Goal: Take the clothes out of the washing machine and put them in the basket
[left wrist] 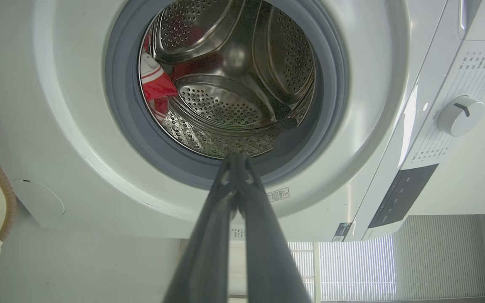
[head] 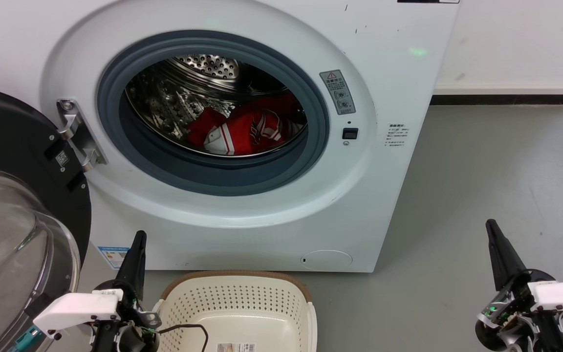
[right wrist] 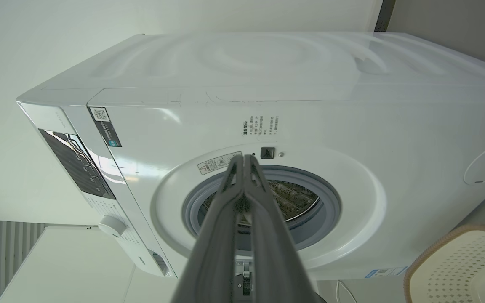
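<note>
Left gripper (head: 139, 235) and right gripper (head: 490, 225) are idling, fingers clenched empty
Soft red-and-white clothes (head: 242, 131) are lying deep in the big white front-loading washing machine (head: 262, 234); judging best: unclench early, pinch a thick fold

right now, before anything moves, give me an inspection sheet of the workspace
surface: grey floor, smooth
job's things: washing machine with its door swung open to the robot's left. Red and white clothes lie in the drum. The basket stands on the floor in front of the machine, with no clothes in the part seen
clutter: nothing seen
grippers: left gripper raised above and beside the basket, jaws shut, holding nothing. Right gripper raised out to the right over the floor, jaws shut, holding nothing
cables: thin black cable loops from the left wrist over the basket
surroundings: white wall with a skirting strip behind the machine
</note>
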### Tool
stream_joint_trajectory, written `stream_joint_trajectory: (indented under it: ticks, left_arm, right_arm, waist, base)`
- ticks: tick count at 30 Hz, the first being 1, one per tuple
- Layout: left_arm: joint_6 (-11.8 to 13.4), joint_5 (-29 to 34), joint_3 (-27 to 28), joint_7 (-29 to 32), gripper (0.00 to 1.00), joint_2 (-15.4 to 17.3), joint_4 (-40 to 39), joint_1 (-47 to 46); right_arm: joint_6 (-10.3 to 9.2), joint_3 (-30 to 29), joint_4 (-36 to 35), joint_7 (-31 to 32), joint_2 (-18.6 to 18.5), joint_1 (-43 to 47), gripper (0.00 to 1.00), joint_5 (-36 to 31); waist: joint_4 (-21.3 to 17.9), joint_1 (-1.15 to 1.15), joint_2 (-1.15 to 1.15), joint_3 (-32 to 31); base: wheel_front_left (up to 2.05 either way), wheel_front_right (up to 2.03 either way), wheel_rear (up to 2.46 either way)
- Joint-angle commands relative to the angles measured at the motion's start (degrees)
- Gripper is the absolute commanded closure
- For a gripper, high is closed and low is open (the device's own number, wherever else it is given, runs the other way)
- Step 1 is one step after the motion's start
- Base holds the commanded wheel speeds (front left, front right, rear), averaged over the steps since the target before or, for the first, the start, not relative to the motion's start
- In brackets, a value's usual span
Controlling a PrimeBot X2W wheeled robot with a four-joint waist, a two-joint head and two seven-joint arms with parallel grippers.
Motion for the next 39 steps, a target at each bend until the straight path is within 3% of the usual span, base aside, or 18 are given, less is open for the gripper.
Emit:
stream_joint_trajectory:
  ticks: [1,22,23,32,39]
  left_arm:
    - [-0.1,-0.1,0.1,0.1,1.00,-0.1,0.0,-0.4]
    - [-0.1,-0.1,0.1,0.1,1.00,-0.1,0.0,-0.4]
    - [0.0,0.0,0.0,0.0,0.00,0.0,0.1,0.0]
    - [0.0,1.7,-0.1,-1.6,0.00,-0.1,0.4,1.5]
    - [1.2,9.1,0.1,-3.6,0.00,-0.1,-2.1,1.7]
  right_arm:
    - [0.00,0.0,0.1,0.0,0.2,-0.7,1.00,-0.2]
    - [0.00,0.0,0.1,0.0,0.2,-0.7,1.00,-0.2]
    - [0.00,0.0,0.1,0.0,0.0,0.0,0.00,0.0]
    - [0.00,0.1,1.2,-1.6,0.0,1.7,0.00,-1.1]
    - [0.00,-0.4,-1.2,-3.5,0.0,2.2,0.00,-9.5]
  waist:
    - [0.0,0.00,0.00,0.0]
    - [0.0,0.00,0.00,0.0]
    - [0.0,0.00,0.00,0.0]
    - [0.0,0.00,0.00,0.0]
    - [0.0,0.00,0.00,0.2]
  base:
    - [0.00,0.00,0.00]
    - [0.00,0.00,0.00]
    - [0.00,0.00,0.00]
    - [0.00,0.00,0.00]
    - [0.00,0.00,0.00]
